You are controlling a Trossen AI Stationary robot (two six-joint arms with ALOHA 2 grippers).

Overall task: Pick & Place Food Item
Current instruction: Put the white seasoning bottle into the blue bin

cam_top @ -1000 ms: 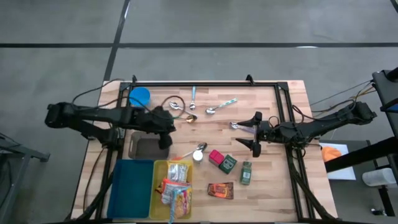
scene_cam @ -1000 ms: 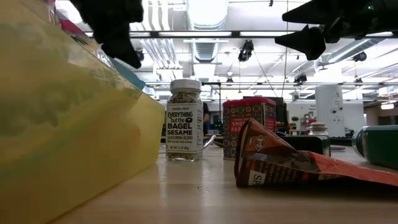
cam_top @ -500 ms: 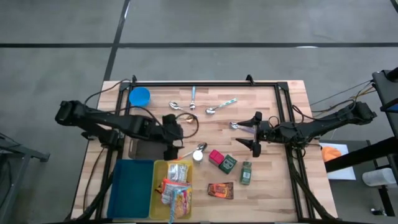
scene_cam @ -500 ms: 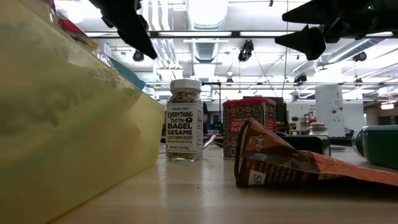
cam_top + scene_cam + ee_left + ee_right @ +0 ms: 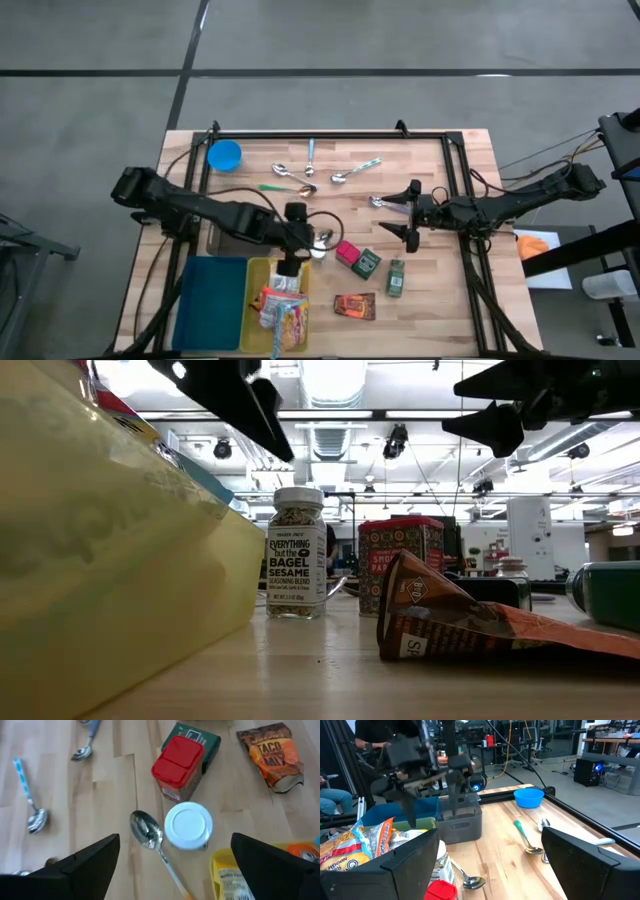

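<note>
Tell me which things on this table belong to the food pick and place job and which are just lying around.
Part of the job:
bagel seasoning jar
red tin
taco mix packet
yellow bin
left gripper, open above the jar

Lying about:
spoons
blue bowl
grey tray
right gripper, waiting open

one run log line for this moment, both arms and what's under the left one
left gripper: open, empty | over: white-lidded seasoning jar, spoon | right gripper: open, empty, waiting right of centre
</note>
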